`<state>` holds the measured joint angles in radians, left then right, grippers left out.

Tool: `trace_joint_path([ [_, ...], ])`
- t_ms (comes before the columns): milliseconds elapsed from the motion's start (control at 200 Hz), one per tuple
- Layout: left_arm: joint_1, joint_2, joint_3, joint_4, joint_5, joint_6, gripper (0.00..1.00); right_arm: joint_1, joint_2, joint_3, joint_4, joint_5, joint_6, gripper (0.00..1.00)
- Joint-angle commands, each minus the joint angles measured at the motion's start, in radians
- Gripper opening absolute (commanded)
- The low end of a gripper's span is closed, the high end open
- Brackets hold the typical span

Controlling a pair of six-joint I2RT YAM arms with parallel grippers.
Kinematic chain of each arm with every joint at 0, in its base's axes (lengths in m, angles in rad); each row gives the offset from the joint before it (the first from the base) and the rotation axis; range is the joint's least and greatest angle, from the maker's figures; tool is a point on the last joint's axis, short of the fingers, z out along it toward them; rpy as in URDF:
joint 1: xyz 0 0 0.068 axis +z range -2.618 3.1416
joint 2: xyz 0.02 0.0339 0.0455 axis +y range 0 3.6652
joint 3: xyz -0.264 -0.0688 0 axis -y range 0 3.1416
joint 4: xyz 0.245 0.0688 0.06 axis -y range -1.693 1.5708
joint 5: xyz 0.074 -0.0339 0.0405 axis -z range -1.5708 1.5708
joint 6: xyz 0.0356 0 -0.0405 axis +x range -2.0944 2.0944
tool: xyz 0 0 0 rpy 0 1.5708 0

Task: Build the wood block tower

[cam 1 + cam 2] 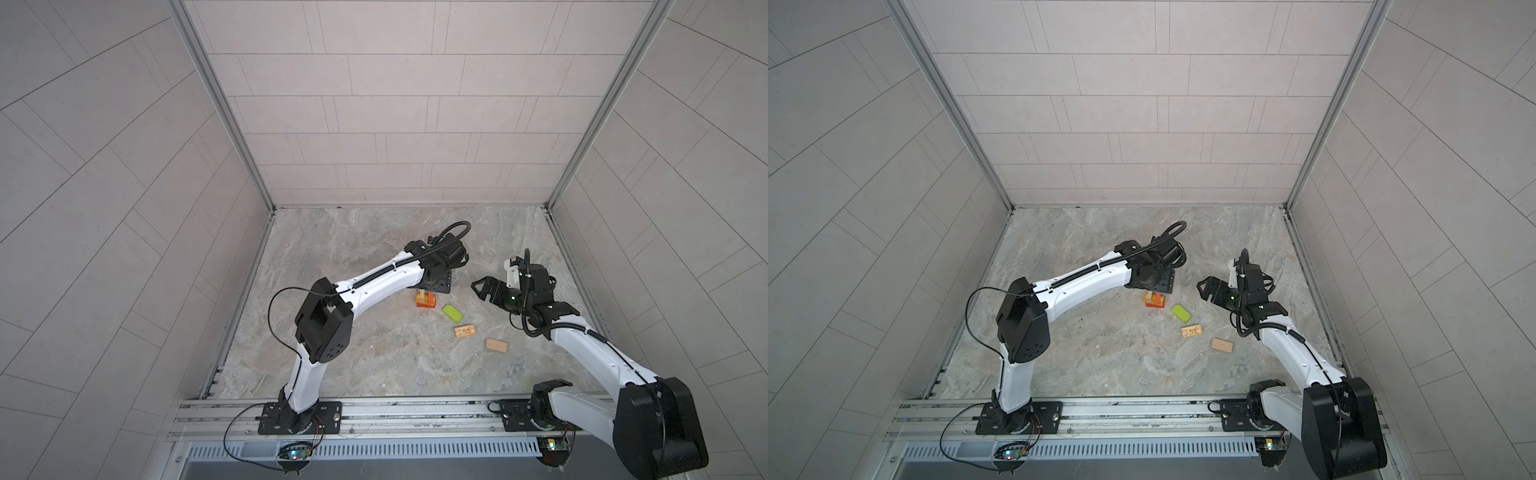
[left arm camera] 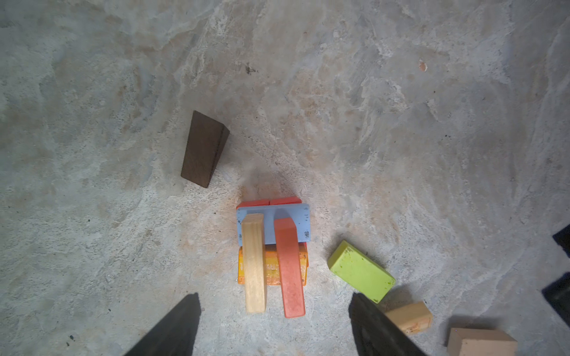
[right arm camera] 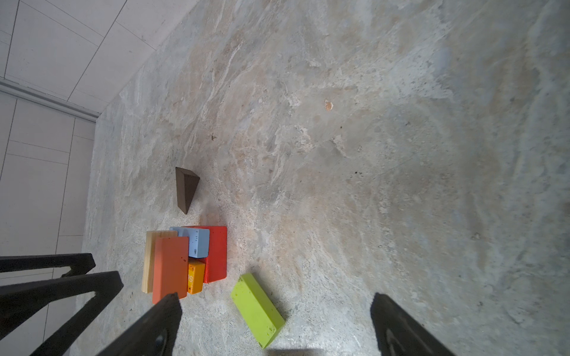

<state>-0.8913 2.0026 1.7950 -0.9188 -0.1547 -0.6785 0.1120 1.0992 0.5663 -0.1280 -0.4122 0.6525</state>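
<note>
With both hands spread, nothing's held: left hand (image 2: 274,323) hovers over the tower (image 2: 273,249) mid-counter (image 1: 374,249), prob. just clear of its tan and red top blocks; right hand (image 3: 274,323) waits near green block (image 3: 257,309).

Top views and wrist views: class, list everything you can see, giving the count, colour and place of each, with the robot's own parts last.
tower: one, red base, light blue and orange above, tan and red-orange bricks on top; mid-table, under the left gripper.
dark brown block: one, lying loose beyond the tower.
green block: one, lime, flat on the table beside the tower.
tan blocks: two, natural wood, loose in front of the green block.
table: one, grey marbled.
walls: three, pale tiled.
left gripper: one, black, open above the tower.
right gripper: one, black, open, empty.
</note>
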Motion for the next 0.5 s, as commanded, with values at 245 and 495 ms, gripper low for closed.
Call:
trace_joint_path([
  [245,0.011,-0.252,-0.142,-0.022,-0.102,0.027,1.00,0.075,0.002,0.105,-0.209,0.132,-0.074,0.92],
  [495,0.083,-0.573,-0.539,0.136,-0.049,0.011,1.00,0.275,0.104,0.196,-0.314,0.252,-0.178,0.88],
])
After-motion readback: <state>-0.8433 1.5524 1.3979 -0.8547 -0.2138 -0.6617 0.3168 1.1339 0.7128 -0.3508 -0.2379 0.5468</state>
